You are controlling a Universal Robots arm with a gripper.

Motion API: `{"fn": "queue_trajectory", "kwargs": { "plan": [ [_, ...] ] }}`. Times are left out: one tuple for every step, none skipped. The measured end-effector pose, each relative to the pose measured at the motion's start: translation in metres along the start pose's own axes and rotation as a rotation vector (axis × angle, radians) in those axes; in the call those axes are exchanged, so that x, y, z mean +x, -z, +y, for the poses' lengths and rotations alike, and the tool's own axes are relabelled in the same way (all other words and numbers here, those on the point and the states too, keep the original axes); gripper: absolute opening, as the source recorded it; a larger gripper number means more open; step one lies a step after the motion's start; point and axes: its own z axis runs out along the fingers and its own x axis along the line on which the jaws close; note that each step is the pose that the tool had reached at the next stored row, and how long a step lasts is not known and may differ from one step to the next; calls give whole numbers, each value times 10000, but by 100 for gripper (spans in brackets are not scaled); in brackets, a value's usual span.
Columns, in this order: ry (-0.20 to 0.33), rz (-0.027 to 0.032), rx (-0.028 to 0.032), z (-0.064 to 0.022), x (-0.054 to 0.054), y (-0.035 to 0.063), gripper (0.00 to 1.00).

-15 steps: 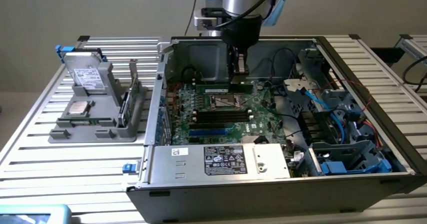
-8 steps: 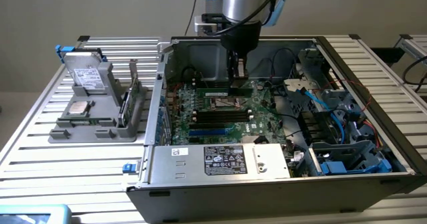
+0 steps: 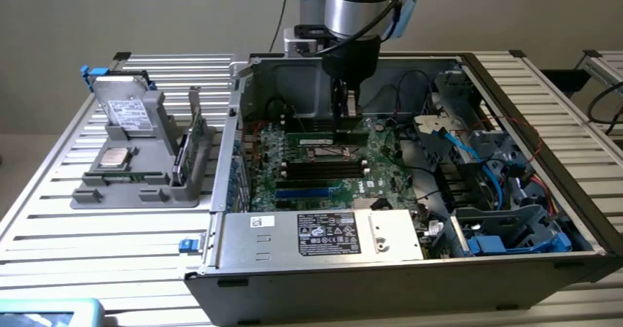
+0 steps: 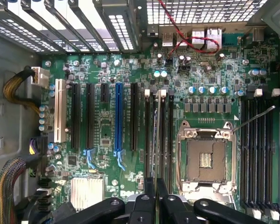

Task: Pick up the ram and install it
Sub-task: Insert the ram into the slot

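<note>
Your black two-fingered gripper (image 4: 156, 184) is pinched nearly together on the ram (image 4: 155, 140), the long, thin green circuit-board stick. In the wrist view you see it edge-on, as a pale strip over the black memory slots (image 4: 162, 140) beside the open silver processor socket (image 4: 206, 158). Whether it touches a slot, you cannot tell. In the exterior view the gripper (image 3: 343, 119) is down inside the open grey computer case (image 3: 389, 279), over the far part of the green motherboard (image 3: 322, 174), with the ram (image 3: 309, 128) a green bar beneath it. Treat the stick as light and stiff but fragile: grip its two flat faces near mid-length, clear of the contact edge, and keep it square. The case sits on the slatted metal bench (image 3: 98, 232), with a grey parts holder (image 3: 127, 188) on the exterior view's left.
</note>
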Motion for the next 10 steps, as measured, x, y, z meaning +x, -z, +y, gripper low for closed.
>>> {"fn": "queue_trajectory", "kwargs": {
  "plan": [
    [-1,3,0,0,-1,-19,13],
    [-1,5,1,0,-2,-34,13],
    [-2,8,0,0,1,-39,13],
    [-2,10,0,0,12,-43,13],
    [-1,12,0,-1,23,-45,13],
    [-1,13,0,-1,35,-49,13],
    [-1,12,0,-1,41,-57,13],
    [-1,10,1,-1,43,-68,13],
    [1,11,1,-1,44,-83,13],
    [7,12,1,-2,43,-99,13]
  ]
}}
